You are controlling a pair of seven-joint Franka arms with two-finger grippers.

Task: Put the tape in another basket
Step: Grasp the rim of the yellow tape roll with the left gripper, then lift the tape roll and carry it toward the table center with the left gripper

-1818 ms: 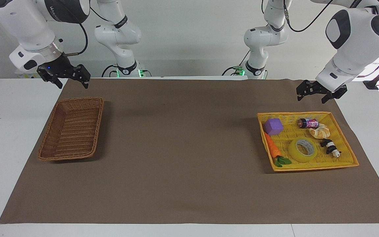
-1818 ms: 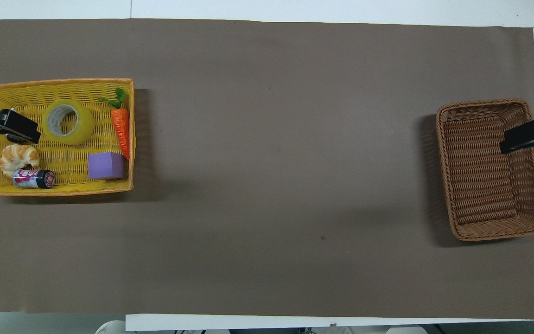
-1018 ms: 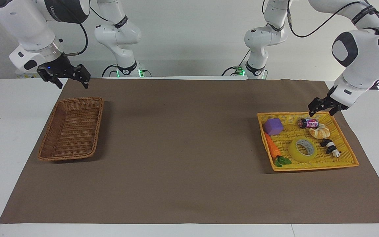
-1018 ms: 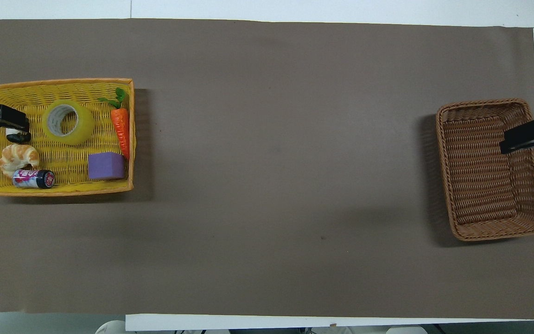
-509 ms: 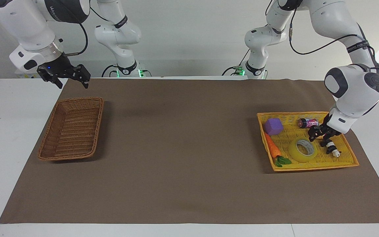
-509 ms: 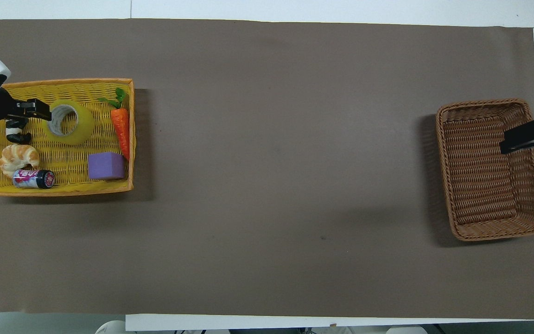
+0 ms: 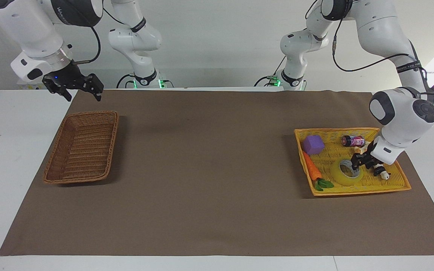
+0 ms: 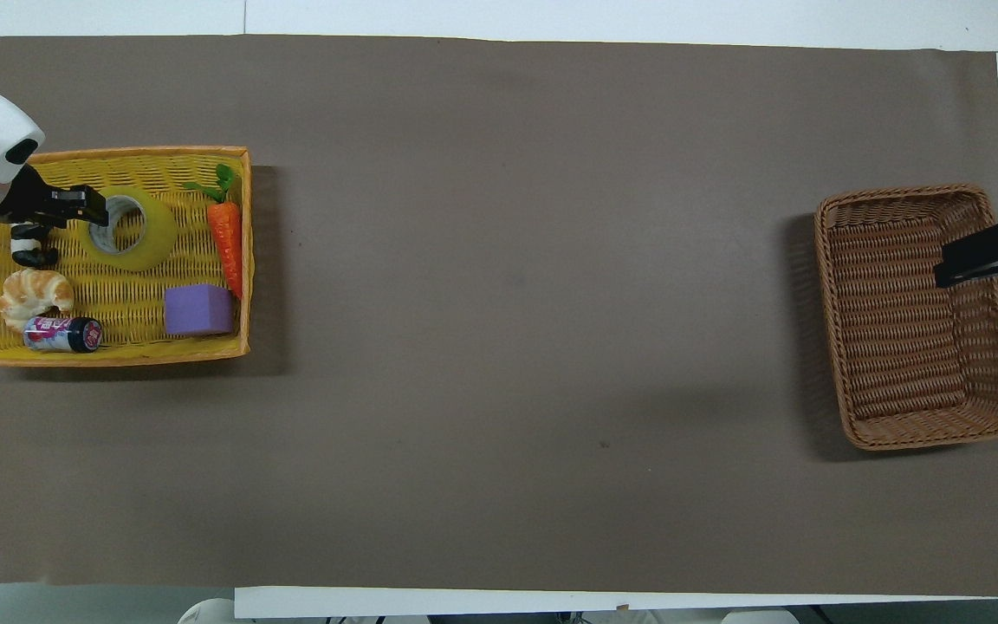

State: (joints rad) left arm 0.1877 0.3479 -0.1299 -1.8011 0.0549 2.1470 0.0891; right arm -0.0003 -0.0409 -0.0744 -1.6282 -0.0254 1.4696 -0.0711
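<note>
Facing view: the left gripper (image 7: 357,162) is down inside the yellow tray (image 7: 398,183) at the left arm's end of the surface, right at the tape (image 7: 343,174). The roll lies flat on the tray floor, its open core (image 8: 122,224) facing up, so its axis is vertical. The jaws come at it from the side where the panda figure (image 7: 381,171) lies, and one finger seems to reach over the roll's wall toward the core. Whether the jaws have clamped on that wall cannot be told; the roll has not left the tray floor. In the overhead view the gripper tip meets the rim of the roll on the side away from the carrot (image 8: 229,244).

The croissant (image 8: 34,291), the small can (image 8: 62,334) and the purple block (image 8: 197,310) sit nearer to the robots than the tape, clear of the grasp; only the panda is close by the wrist.

The basket (image 7: 83,146) lies well apart, at the right arm's end of the surface. The right gripper (image 7: 77,89) waits over the edge of the surface near that basket's rim, jaws apart. The left arm is by far the nearer to the tape, so the lift is judged to be its job, followed by a long carry toward the basket or a handover.
</note>
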